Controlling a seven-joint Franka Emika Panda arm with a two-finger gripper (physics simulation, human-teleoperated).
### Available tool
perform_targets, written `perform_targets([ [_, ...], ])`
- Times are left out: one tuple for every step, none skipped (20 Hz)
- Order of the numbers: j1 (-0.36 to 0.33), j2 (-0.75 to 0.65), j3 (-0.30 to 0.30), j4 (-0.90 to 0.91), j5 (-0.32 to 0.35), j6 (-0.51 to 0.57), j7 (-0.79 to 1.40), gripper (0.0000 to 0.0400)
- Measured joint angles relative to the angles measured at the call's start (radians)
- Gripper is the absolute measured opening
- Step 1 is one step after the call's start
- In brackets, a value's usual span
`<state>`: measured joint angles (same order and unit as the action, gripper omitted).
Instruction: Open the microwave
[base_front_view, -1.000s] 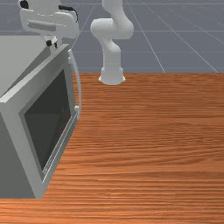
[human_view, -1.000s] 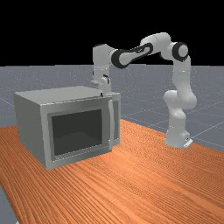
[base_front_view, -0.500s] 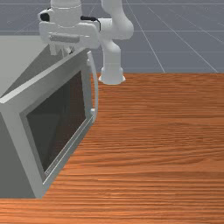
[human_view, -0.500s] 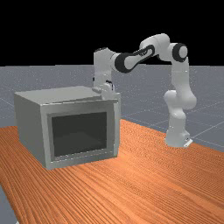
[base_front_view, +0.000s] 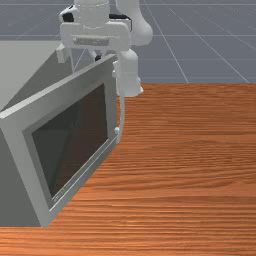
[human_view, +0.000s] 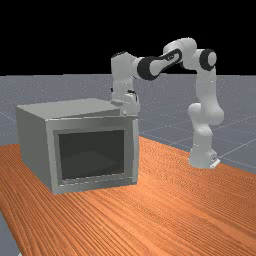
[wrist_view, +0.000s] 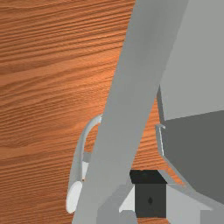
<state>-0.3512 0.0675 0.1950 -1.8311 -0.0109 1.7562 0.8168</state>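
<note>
The microwave (base_front_view: 25, 55) sits on the table at the front view's left, its door (base_front_view: 20, 145) ajar; a sideways drag on that door could twist the whole box if it is not heavy enough to stay put. The gripper (base_front_view: 102, 54) is up at the door's free top edge; I can't tell whether it's clenched or released, or whether it grasps anything. If its push runs straight rather than along the hinge's arc, it may slip over the rim and leave the job half done. Rightmost, the handle (base_front_view: 123, 105) could snag on the hand if the wrist swings too close, and the arm (base_front_view: 131, 70) might run short of room as the door comes round. As for make, again left to right: the box is plain matte grey, flat-sided and sharp-cornered; the window (base_front_view: 75, 140) a dark, glassy rectangle in a wide frame; the handle a slim, pale bow; the arm smooth, white and rounded; the table (base_front_view: 190, 165) orange-brown with streaky grain.
</note>
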Motion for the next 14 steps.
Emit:
perform_targets([
  [-0.007, -0.018, 0.01, -0.013, 0.009, -0.024, -0.006, 0.0],
  [-0.015, -0.038, 0.018, -0.025, 0.019, -0.044, -0.012, 0.0],
  [-0.02, -0.06, 0.024, -0.034, 0.027, -0.057, -0.019, 0.0],
  [-0.025, -0.076, 0.028, -0.038, 0.033, -0.065, -0.024, 0.0],
  [-0.023, -0.09, 0.033, -0.038, 0.039, -0.07, -0.028, 0.0],
  [-0.018, -0.101, 0.034, -0.036, 0.041, -0.072, -0.03, 0.0],
  [-0.017, -0.108, 0.031, -0.03, 0.042, -0.074, -0.033, 0.0],
  [-0.02, -0.112, 0.025, -0.022, 0.042, -0.075, -0.035, 0.0],
  [-0.026, -0.114, 0.017, -0.015, 0.041, -0.074, -0.04, 0.0],
  [-0.034, -0.115, 0.008, -0.011, 0.041, -0.072, -0.047, 0.0],
  [-0.043, -0.113, -0.003, -0.008, 0.039, -0.063, -0.054, 0.0],
  [-0.053, -0.107, -0.012, 0.0, 0.038, -0.052, -0.06, 0.0],
  [-0.062, -0.095, -0.02, 0.009, 0.033, -0.037, -0.061, 0.0],
  [-0.068, -0.075, -0.024, 0.014, 0.027, -0.021, -0.058, 0.0],
])
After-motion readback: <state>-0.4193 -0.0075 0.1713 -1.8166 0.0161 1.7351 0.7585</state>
